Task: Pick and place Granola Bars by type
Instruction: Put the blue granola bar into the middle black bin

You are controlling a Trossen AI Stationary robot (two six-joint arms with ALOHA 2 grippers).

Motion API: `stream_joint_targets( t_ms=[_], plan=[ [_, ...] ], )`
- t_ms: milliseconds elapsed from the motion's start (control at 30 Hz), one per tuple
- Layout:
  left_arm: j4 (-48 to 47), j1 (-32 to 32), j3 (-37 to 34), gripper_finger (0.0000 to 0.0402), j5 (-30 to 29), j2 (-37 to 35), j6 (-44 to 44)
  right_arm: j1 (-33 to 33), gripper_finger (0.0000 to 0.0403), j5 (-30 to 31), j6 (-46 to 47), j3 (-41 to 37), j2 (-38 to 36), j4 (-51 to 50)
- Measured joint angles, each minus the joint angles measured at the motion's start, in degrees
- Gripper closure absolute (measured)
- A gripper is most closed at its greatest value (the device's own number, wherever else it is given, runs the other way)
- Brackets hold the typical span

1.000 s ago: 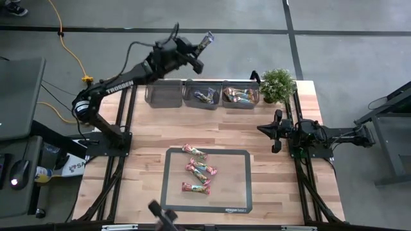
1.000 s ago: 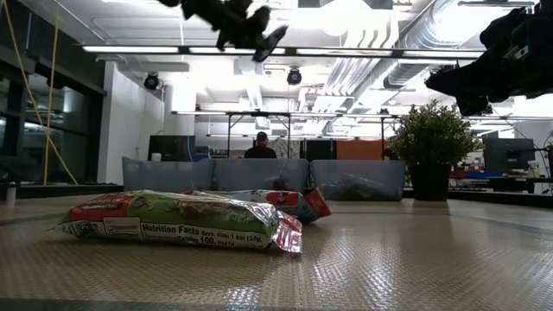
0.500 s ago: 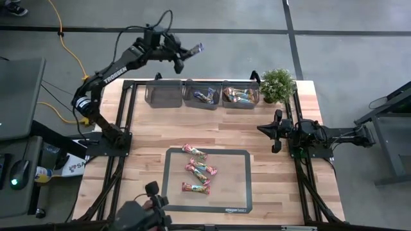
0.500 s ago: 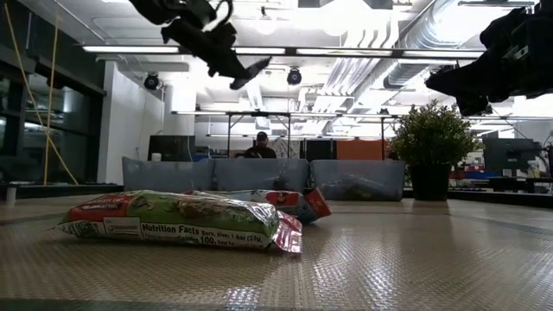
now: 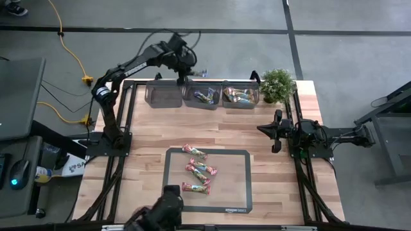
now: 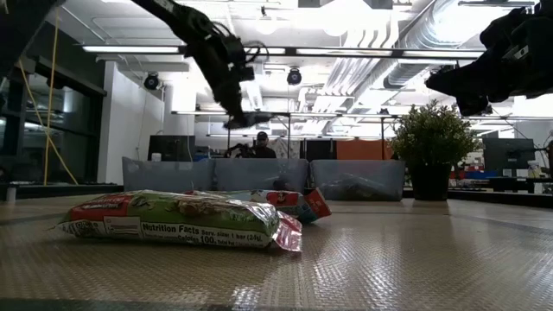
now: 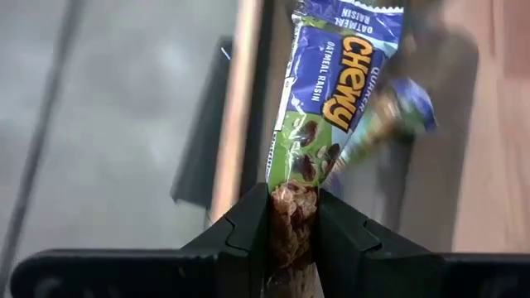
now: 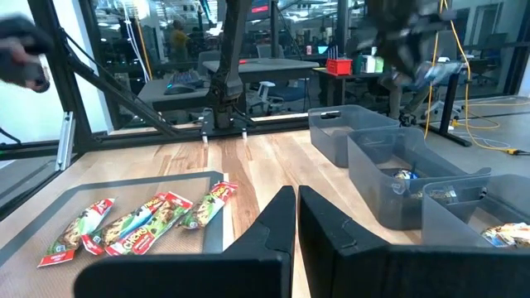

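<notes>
My left gripper (image 5: 190, 73) is above the table's far edge, over the far rim of the middle grey bin (image 5: 201, 96), and is shut on a blue-wrapped granola bar (image 7: 331, 91). Several red-and-green bars (image 5: 201, 169) lie flat on the dark mat (image 5: 237, 186). The middle bin holds blue bars (image 5: 205, 97), the right bin (image 5: 239, 95) other bars, and the left bin (image 5: 164, 95) shows nothing inside. My right gripper (image 5: 275, 131) waits shut at the table's right side, level, touching nothing. My left gripper pinches one end of the blue bar (image 7: 292, 217) between its two fingers. The bar lies across the fingers and sticks out sideways. The fingers slant down from the table's far left side. The bar is lifted clear, above the bins (image 6: 257, 115).
A potted plant (image 5: 277, 85) stands at the far right corner beside the right bin. Bare wood lies between the bins and the mat. A dark shape (image 5: 164, 210) shows at the table's near edge.
My left gripper has come down toward the middle bin and shifted toward the near edge, tipping from nearly level to slanting down and rolling. The blue bar, which pointed upward before, has come down with it and now lies about level above the bins.
</notes>
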Motion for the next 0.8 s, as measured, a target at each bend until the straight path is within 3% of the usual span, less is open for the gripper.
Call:
stream_joint_targets(
  t_ms=[433, 800],
  plan=[
    [-2.04, -7.27, 0.04, 0.0324, -10.65, 10.28, 3.76, 0.01, 0.0402, 0.00, 0.00, 0.00, 0.00, 0.04],
    [2.81, -10.39, 0.09, 0.0319, -12.11, 12.09, -1.14, 0.01, 0.0402, 0.00, 0.00, 0.00, 0.00, 0.02]
  ],
)
